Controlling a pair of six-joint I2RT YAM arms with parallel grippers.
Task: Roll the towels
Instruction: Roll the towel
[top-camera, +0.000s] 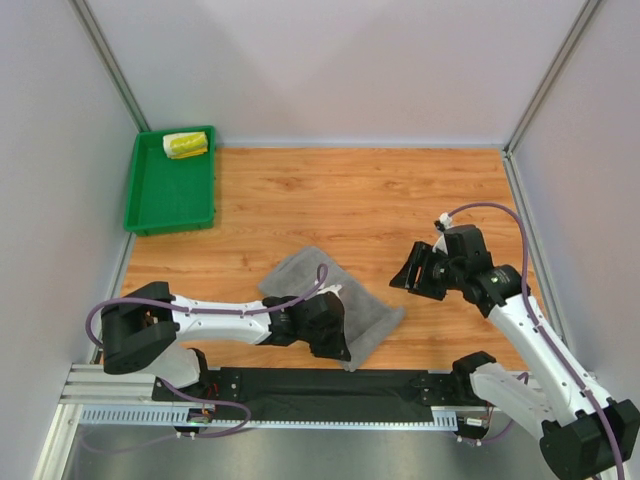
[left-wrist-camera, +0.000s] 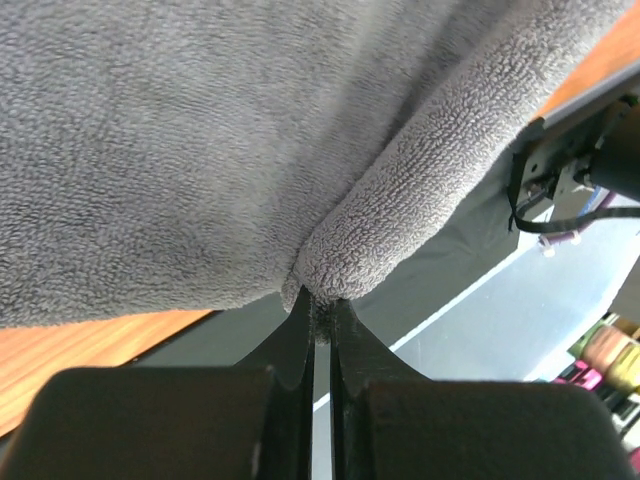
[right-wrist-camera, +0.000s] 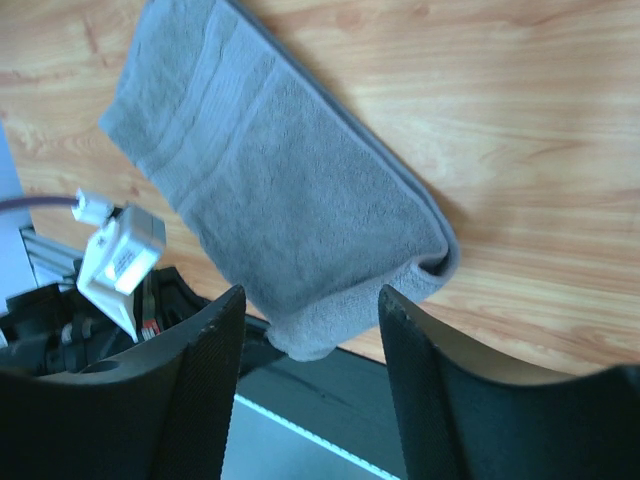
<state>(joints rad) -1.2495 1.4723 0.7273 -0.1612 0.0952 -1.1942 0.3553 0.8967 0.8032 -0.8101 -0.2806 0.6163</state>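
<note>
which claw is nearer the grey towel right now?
Left. The left claw is shut on the grey towel at its near edge; the right claw is open, apart from the towel, off to its right.

2 towels total: 1 grey towel (top-camera: 300, 275), 1 sm. white-yellow towel (top-camera: 185, 145) w/ green-yellow print. 1 green tray (top-camera: 170, 208). 2 tools: 1 left tool (left-wrist-camera: 320, 318), 1 right tool (top-camera: 413, 272), on 2 arms (top-camera: 225, 318). 1 wood counter (top-camera: 400, 190).
</note>
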